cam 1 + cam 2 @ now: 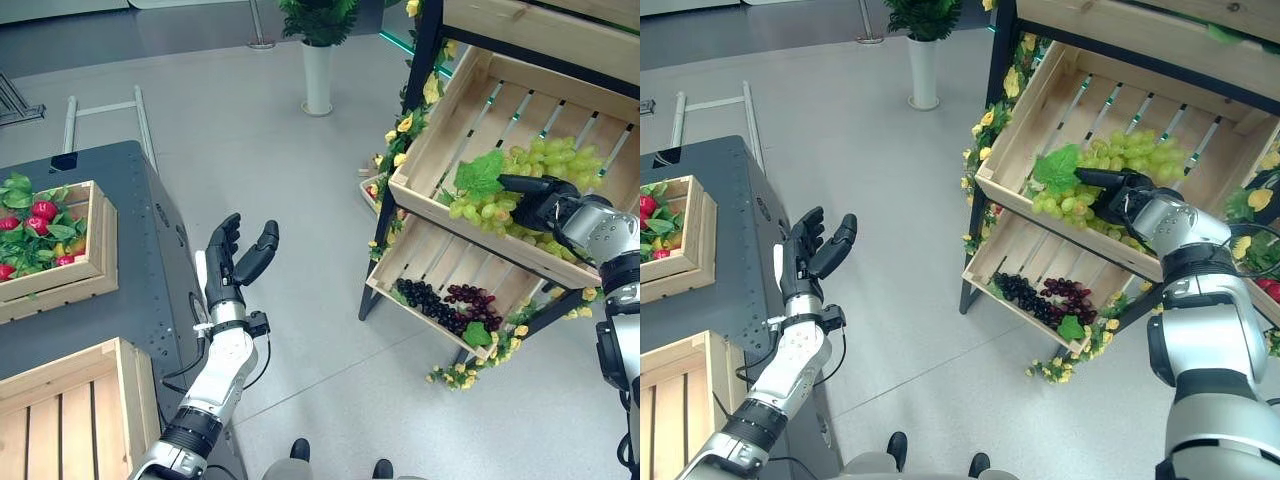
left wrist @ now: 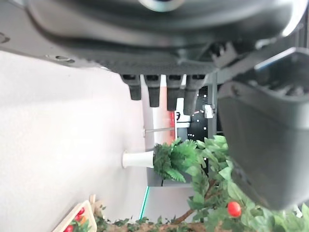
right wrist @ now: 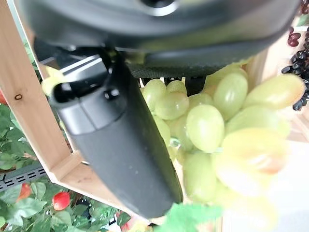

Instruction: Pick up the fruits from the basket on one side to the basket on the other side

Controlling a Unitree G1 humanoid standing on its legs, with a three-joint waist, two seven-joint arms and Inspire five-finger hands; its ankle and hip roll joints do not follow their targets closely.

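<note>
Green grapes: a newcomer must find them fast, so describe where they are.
On the wooden rack right of the robot, look in the middle tilted crate. The green grapes lie there under the right hand; the crate below holds dark grapes instead.

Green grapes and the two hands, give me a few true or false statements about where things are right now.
1. The right hand is at the green grapes in the upper crate. True.
2. The left hand holds a fruit. False: it is open and empty above the floor.
3. The dark grapes lie in the lower crate. True.
4. The red fruits lie in the upper crate with the green grapes. False: they are in a crate on the dark table.
</note>
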